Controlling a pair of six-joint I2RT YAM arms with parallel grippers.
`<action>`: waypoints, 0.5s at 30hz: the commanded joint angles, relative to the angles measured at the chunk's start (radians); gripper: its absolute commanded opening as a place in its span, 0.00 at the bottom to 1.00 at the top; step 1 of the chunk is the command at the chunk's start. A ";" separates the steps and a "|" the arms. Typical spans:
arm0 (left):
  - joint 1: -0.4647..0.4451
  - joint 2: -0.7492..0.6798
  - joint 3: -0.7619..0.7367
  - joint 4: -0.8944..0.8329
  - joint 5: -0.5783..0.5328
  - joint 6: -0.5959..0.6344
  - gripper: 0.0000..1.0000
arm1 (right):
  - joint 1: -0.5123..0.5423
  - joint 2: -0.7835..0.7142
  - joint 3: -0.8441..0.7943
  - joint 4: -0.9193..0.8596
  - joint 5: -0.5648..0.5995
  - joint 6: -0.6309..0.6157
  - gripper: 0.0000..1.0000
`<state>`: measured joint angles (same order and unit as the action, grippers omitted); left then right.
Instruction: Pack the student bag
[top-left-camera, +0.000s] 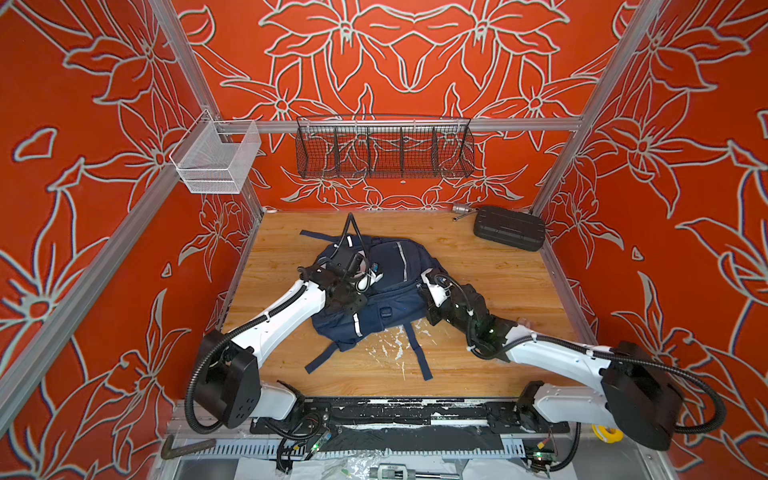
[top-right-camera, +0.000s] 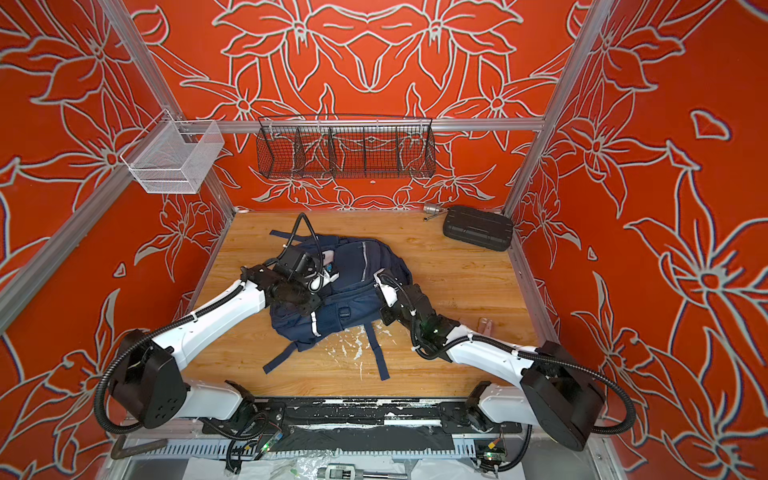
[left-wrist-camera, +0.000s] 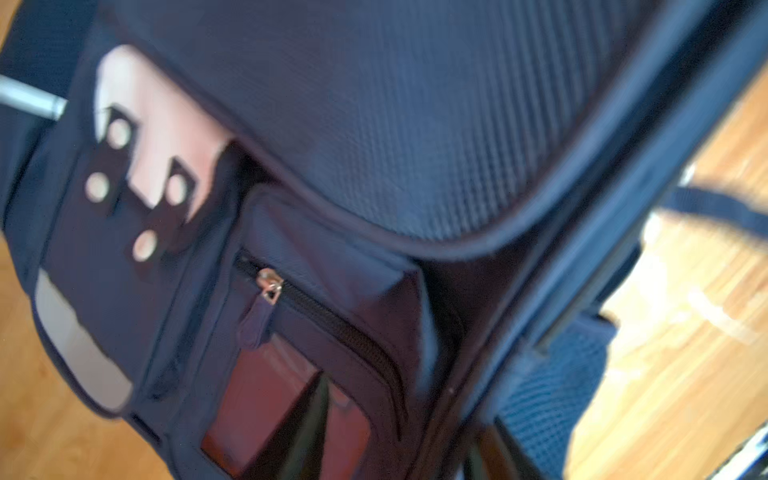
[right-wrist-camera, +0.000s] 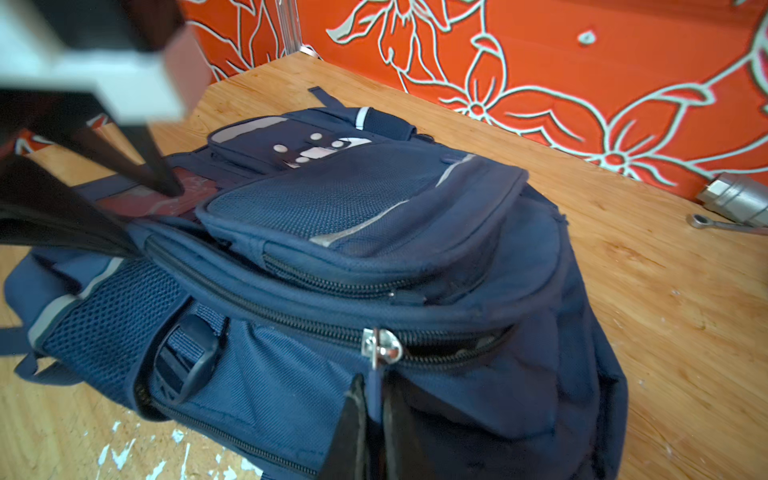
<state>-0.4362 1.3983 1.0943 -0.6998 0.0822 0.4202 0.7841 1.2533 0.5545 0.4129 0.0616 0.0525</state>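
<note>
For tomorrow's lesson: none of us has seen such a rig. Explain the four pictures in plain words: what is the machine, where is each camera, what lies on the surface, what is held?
The machine is two robot arms at a wooden table, each ending in a two-fingered tool. Two pictures look down from overhead, almost alike; two come from cameras on the arms' wrists. On the table lie a navy backpack, and at the back a black hard case and a metal socket. The right tool is shut on the backpack's zip pull. The left tool stands open over the bag's front, seemingly holding nothing.
</note>
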 joint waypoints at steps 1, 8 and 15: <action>-0.002 -0.034 0.047 -0.025 0.103 -0.206 0.63 | 0.008 0.009 0.038 0.104 -0.018 0.022 0.00; -0.002 -0.198 -0.052 0.082 0.216 -0.739 0.98 | 0.005 0.018 0.033 0.098 -0.002 0.041 0.00; -0.033 -0.213 0.011 0.046 0.102 -1.425 0.93 | 0.001 0.032 0.045 0.078 -0.004 0.048 0.00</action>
<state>-0.4492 1.1801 1.0790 -0.6388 0.2356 -0.6289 0.7853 1.2800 0.5587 0.4385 0.0628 0.0822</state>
